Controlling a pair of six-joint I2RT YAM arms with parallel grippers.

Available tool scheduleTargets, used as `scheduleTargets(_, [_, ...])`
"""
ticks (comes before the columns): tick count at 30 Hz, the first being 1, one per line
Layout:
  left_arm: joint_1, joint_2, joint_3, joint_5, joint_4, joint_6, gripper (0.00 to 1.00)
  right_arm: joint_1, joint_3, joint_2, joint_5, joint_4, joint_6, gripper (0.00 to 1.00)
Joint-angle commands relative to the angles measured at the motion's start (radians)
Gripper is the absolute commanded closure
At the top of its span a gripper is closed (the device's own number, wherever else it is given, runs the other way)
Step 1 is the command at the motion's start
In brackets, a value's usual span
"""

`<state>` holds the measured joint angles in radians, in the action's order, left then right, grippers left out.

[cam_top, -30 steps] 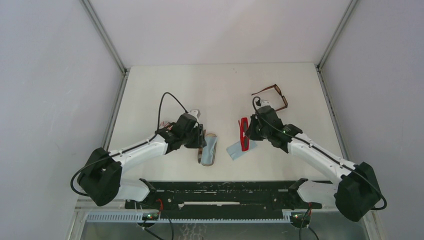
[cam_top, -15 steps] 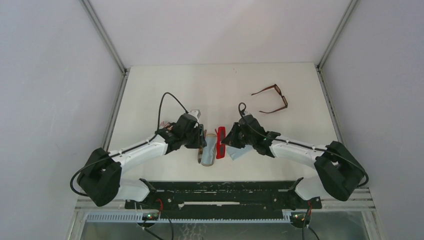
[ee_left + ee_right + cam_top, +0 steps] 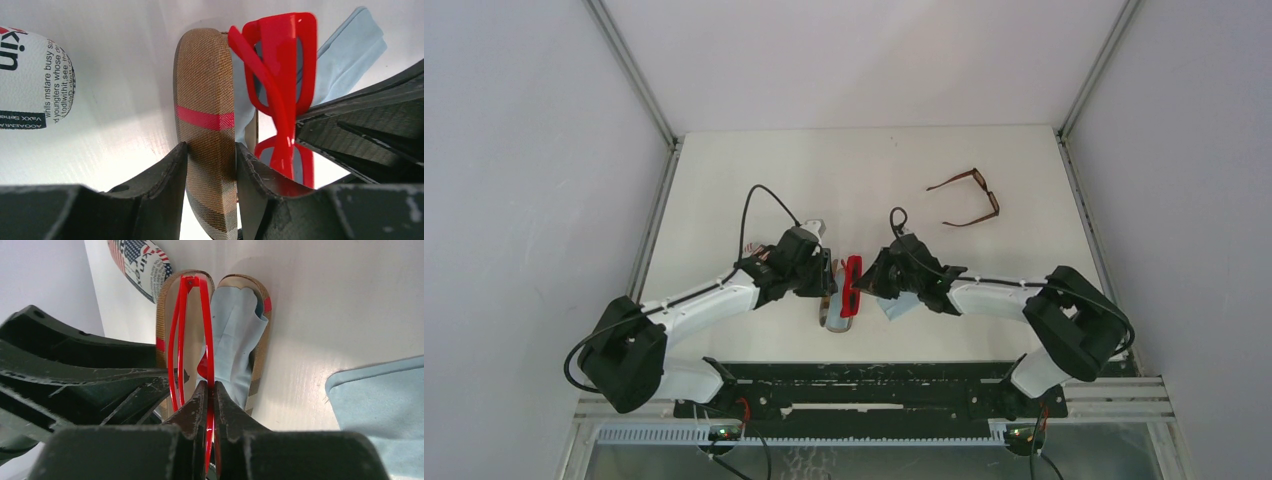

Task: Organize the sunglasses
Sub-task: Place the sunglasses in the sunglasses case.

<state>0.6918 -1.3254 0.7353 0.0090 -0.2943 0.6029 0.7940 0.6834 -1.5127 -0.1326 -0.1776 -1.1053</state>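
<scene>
The brown case (image 3: 202, 75) is clamped steady by the left gripper (image 3: 210, 155); at its 3 o'clock, red sunglasses (image 3: 287, 30) are pinched by the right gripper (image 3: 210, 390) for insertion.

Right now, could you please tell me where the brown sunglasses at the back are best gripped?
Probably the bridge of the brown sunglasses, coming from above: they lie unfolded, thin temples splayed leftward, so the front bar looks sturdiest.
</scene>
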Motion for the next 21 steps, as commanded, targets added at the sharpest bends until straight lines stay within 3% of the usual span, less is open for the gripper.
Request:
scheduleTargets(1, [0.007, 0.025, 0.036, 0.028, 0.02, 0.014, 0.57, 0.018, 0.034, -0.04, 0.015, -0.075, -0.033, 1.0])
scheduleTargets(21, [0.008, 0.028, 0.04, 0.028, 0.012, 0.014, 0.57, 0.047, 0.095, -0.168, 0.007, -0.087, -0.03, 1.0])
